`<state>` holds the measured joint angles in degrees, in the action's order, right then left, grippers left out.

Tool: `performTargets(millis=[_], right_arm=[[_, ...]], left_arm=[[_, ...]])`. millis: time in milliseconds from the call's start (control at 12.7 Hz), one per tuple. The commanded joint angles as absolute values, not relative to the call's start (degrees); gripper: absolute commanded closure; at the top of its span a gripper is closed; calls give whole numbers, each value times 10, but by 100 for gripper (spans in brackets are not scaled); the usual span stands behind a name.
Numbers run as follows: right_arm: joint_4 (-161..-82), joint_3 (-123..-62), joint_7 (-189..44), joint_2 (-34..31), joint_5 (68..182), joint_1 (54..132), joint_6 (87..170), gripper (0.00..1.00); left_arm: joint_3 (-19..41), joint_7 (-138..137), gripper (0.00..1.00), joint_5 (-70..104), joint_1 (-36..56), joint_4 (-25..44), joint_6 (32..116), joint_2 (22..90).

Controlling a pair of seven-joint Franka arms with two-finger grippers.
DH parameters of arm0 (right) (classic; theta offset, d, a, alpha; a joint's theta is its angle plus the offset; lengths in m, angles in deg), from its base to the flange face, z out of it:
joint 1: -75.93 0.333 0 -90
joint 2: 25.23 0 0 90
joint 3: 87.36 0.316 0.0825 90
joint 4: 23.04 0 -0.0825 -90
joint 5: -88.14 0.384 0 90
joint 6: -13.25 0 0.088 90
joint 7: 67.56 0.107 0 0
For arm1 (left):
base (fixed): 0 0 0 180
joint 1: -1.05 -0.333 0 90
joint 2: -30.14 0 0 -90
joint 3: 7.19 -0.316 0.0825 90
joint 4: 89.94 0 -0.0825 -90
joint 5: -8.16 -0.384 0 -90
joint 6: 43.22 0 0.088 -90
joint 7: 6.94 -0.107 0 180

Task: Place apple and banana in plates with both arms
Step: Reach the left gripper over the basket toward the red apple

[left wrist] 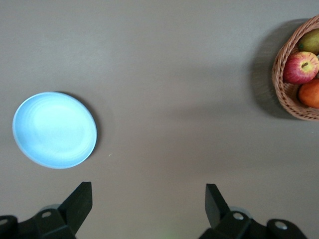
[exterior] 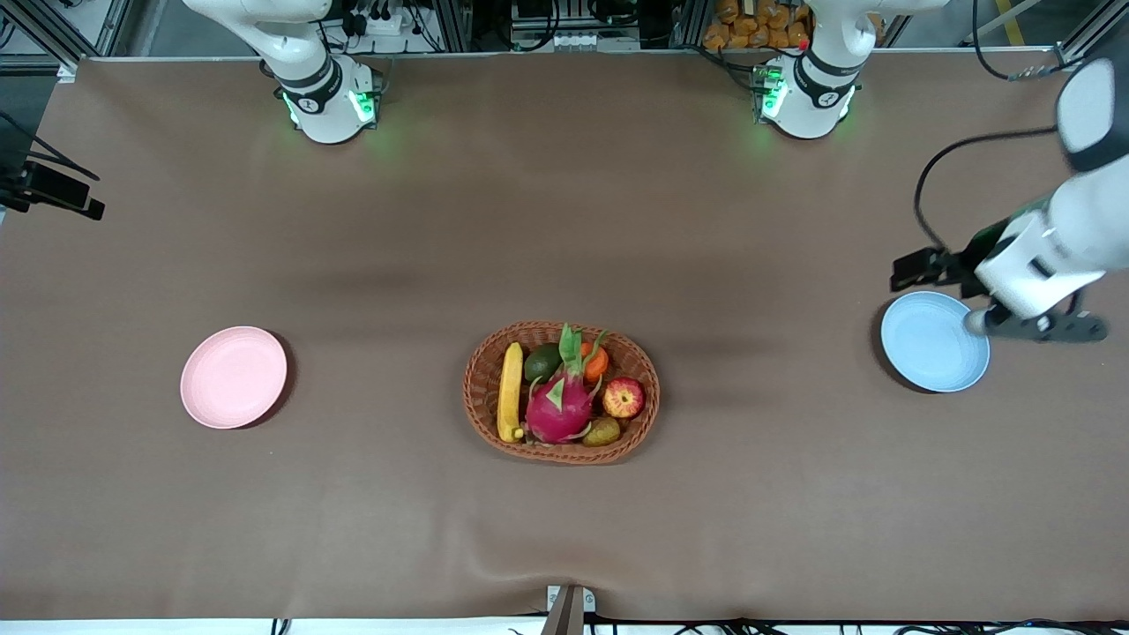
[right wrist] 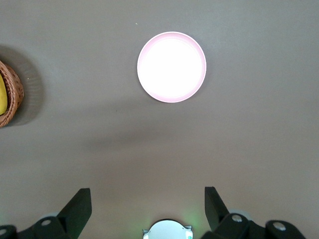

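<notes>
The apple (exterior: 624, 397) and the banana (exterior: 510, 391) lie in the wicker basket (exterior: 494, 353) at mid table. The pink plate (exterior: 234, 377) sits toward the right arm's end, the blue plate (exterior: 934, 341) toward the left arm's end. Both plates are bare. My left gripper (exterior: 1045, 328) hangs in the air over the blue plate's outer edge; in the left wrist view it (left wrist: 148, 188) is open and empty, with the blue plate (left wrist: 55, 129) and the apple (left wrist: 300, 67) in sight. My right gripper (right wrist: 147, 191) is open and empty, high over the table near its base, with the pink plate (right wrist: 172, 67) in sight.
The basket also holds a magenta dragon fruit (exterior: 560, 401), an orange (exterior: 597, 362), an avocado (exterior: 542, 362) and a pear (exterior: 601, 432). The right arm's base (exterior: 328, 101) and the left arm's base (exterior: 807, 93) stand along the table's edge farthest from the front camera.
</notes>
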<state>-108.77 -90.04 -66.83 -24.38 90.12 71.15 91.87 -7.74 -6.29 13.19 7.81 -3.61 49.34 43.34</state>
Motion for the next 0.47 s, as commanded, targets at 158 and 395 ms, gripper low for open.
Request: performTargets(millis=[158,395], right_arm=[[-1087,-890,-668,-218,951,705,939,0],[-1087,-889,-668,-193,992,718,977,0]], left_arm=[[-80,1,0,121,139,-92,509,496],[-80,14,0,121,164,-92,559,527]])
